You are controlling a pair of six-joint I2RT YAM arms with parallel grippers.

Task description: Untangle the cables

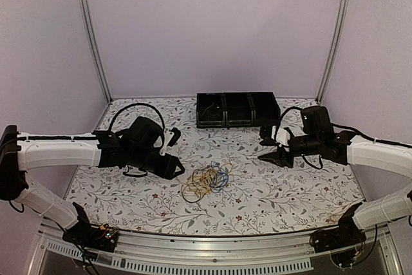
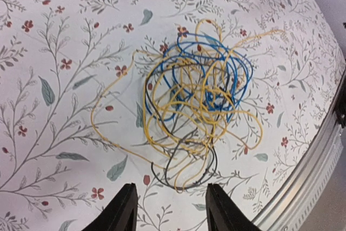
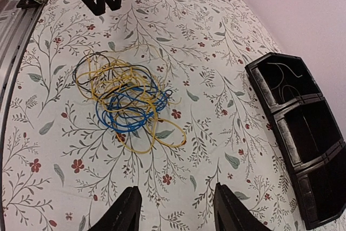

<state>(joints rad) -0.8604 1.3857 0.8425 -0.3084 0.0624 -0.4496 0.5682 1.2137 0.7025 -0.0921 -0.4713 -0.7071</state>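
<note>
Cables (image 1: 205, 183): tangled heap mid-table, between your arms.
Left gripper (image 2: 171, 193): spread, empty, near heap.
Right gripper (image 3: 177, 193): spread, empty, farther off.
Advice: pinch one outer yellow loop; pull slowly.

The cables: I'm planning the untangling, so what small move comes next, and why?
Probably lower the left gripper onto the near edge of the cables and pinch one loop. They lie in one tangled heap on the table; it and the right gripper hang open and empty, and the left is closer.
</note>
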